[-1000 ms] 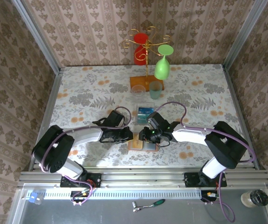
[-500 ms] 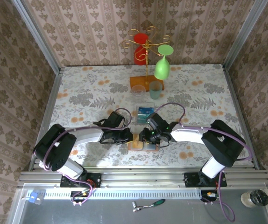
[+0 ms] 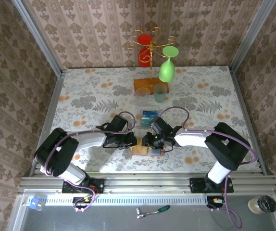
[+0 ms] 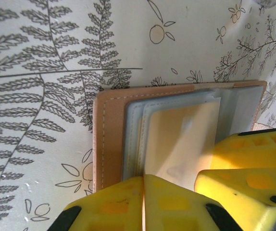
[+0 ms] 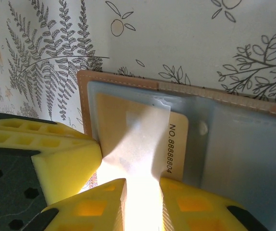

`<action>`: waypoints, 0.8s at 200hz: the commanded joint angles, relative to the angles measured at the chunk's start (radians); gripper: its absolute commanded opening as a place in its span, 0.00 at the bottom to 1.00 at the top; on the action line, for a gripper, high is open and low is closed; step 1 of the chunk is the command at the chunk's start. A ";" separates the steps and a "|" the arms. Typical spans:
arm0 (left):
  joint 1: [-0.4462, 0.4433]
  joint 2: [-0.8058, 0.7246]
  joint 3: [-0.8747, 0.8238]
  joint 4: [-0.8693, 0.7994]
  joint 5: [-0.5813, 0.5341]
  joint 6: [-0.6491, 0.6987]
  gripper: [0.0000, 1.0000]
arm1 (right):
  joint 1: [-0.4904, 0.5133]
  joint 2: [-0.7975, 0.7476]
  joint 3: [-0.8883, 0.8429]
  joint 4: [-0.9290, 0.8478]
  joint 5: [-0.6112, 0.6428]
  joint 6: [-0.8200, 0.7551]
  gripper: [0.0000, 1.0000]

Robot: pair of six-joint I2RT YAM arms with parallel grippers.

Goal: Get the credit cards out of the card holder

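The card holder [image 3: 147, 151] lies open on the table between both grippers, brown leather [image 4: 109, 139] outside, grey-blue lining [image 5: 239, 144] inside. A tan credit card [image 5: 177, 144] marked NO.88888804 sits in its clear pocket [image 4: 186, 139]. My left gripper [image 3: 134, 141] is shut, its tips [image 4: 144, 179] resting on the lining's edge. My right gripper [image 3: 153, 140] stands over the card [image 5: 143, 183] with a narrow gap between its jaws. Glare fills that gap and hides any grip. Its fingers [image 4: 253, 149] sit beside the left ones. Blue and teal cards [image 3: 149, 114] lie further back.
A clear tray [image 3: 143, 121] behind the wallet holds those cards. Beyond it stand a teal cup [image 3: 160, 93], a clear glass [image 3: 142, 92] and a gold rack on an orange-brown base [image 3: 143, 83] with a hanging green wine glass [image 3: 168, 67]. A red cup [image 3: 144, 48] hangs from the rack.
My right gripper has edged slightly left over the wallet. The left gripper and the wallet have stayed in place.
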 commanded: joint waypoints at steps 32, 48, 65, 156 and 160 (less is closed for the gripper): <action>0.005 -0.004 -0.018 -0.041 -0.008 0.005 0.09 | 0.008 -0.031 0.027 -0.136 0.069 -0.027 0.24; 0.006 -0.006 -0.015 -0.042 -0.009 0.005 0.09 | 0.009 -0.042 0.030 -0.157 0.081 -0.037 0.24; 0.007 -0.010 -0.015 -0.045 -0.011 0.005 0.09 | 0.007 -0.046 0.034 -0.164 0.081 -0.043 0.24; 0.003 -0.068 0.056 -0.122 -0.019 0.027 0.12 | 0.005 -0.108 0.018 -0.125 0.075 -0.038 0.25; 0.003 -0.071 0.059 -0.124 -0.020 0.027 0.12 | 0.004 -0.111 0.017 -0.127 0.077 -0.038 0.25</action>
